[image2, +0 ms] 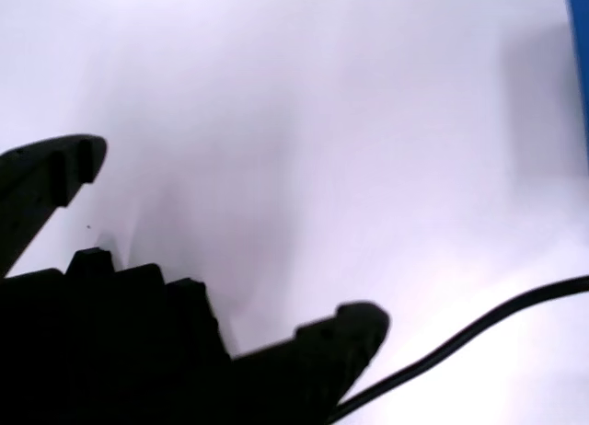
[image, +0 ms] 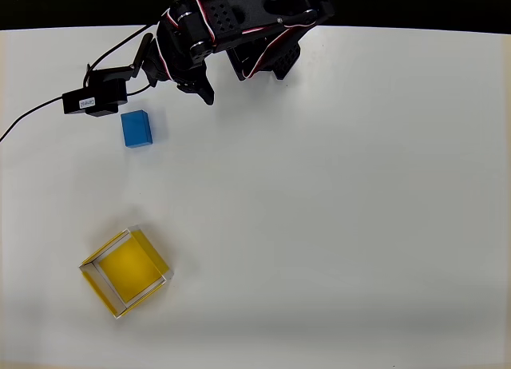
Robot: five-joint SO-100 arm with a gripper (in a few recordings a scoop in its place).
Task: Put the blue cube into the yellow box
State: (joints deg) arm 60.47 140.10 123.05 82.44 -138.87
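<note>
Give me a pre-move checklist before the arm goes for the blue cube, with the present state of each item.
1. Gripper open, nothing between the fingers: ok.
2. Blue cube flat on the table, free of other things: ok.
3. Gripper lined up over the cube: not ok; in the wrist view the cube sits at the right edge.
4. Yellow box open-topped and empty: ok.
5. Path from cube to box unobstructed: ok.
6. Black cable clear of the fingers: cannot tell; it runs close by.
</note>
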